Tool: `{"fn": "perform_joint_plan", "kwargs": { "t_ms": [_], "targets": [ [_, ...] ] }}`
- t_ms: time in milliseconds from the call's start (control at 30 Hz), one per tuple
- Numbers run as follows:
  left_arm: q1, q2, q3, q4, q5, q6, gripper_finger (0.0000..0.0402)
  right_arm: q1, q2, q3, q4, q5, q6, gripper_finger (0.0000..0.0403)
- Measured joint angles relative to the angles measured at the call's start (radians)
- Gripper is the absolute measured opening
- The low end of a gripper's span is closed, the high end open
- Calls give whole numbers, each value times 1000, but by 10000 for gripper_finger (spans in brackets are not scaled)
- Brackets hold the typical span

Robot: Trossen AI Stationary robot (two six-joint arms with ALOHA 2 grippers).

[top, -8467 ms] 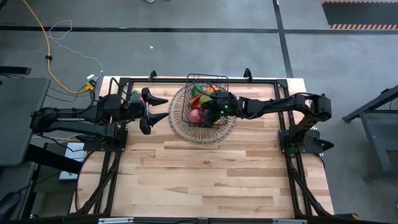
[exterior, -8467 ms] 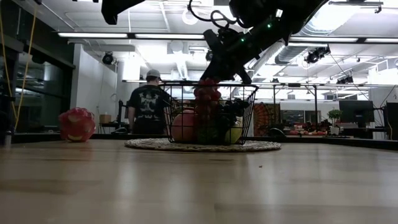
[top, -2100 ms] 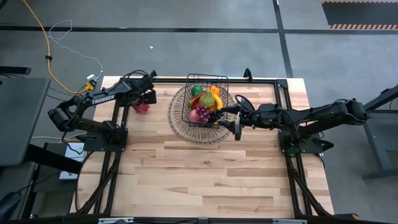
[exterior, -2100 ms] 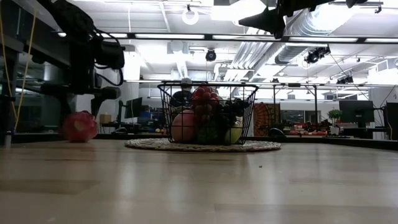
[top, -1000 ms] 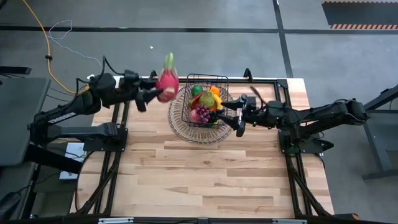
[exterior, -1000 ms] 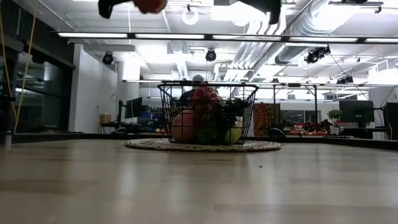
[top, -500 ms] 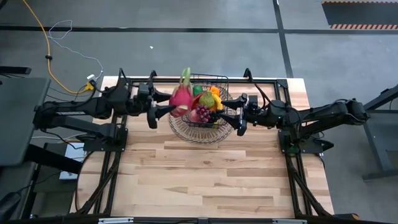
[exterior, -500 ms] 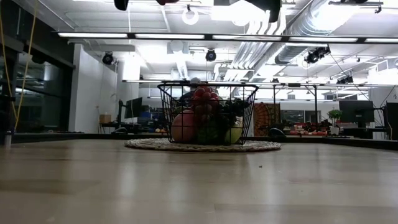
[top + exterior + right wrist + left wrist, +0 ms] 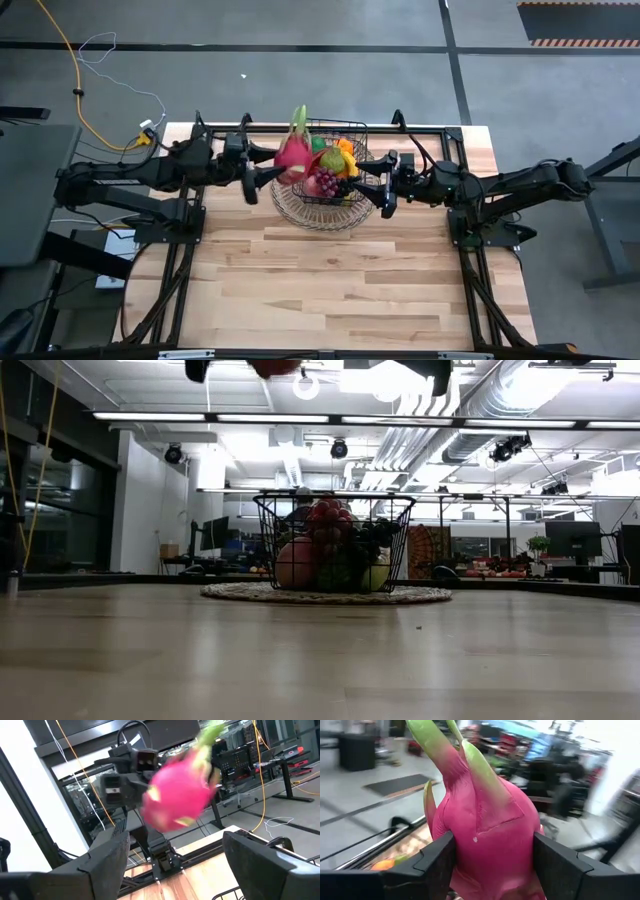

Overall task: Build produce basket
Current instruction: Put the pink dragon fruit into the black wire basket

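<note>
My left gripper [image 9: 272,165] is shut on the pink dragon fruit [image 9: 293,153], high above the left rim of the dark wire basket [image 9: 345,128]. The basket stands on a round woven tray [image 9: 290,208] and holds several pieces of produce, among them a purple grape bunch [image 9: 327,182] and a green fruit [image 9: 333,160]. My right gripper [image 9: 374,183] hovers open at the basket's right side, level and pointing left; the right wrist view shows the dragon fruit [image 9: 179,802] ahead of it. In the low view only the fruit's underside [image 9: 272,365] shows, at the top edge. My left gripper pinches the dragon fruit's pink body [image 9: 485,830] between its two fingers [image 9: 438,861], one on each side of its widest part. The fingers come level from the table's left. The fruit is lifted clear, its green leafy tip [image 9: 432,742] up.
Bare wooden tabletop [image 9: 330,290] lies in front of the tray. A black frame rail [image 9: 420,128] runs along the table's far edge. Beyond the table the low view shows an open room with desks and screens [image 9: 570,540].
My left gripper has carried the dragon fruit toward the table's right and somewhat toward its near edge, from beyond the basket's far left corner to above its left rim. It stays shut on the fruit and has hardly moved in the last half second.
</note>
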Motion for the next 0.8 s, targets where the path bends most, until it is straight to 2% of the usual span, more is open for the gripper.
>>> {"fn": "perform_joint_plan", "kwargs": {
  "t_ms": [133, 233, 433, 567, 800],
  "targets": [
    [39, 93, 32, -19, -76, -65, 229, 0, 0, 0, 0, 0, 0, 309],
    [93, 195, 124, -87, -70, -80, 229, 0, 0, 0, -1, 0, 0, 309],
    [239, 455, 334, -357, -60, -43, 229, 0, 0, 0, -4, 1, 0, 309],
    [319, 603, 409, -420, -56, 12, 229, 0, 0, 0, -11, 31, 0, 309],
    [378, 757, 435, -414, 61, 15, 229, 0, 0, 0, -16, 34, 0, 309]
  ]
}}
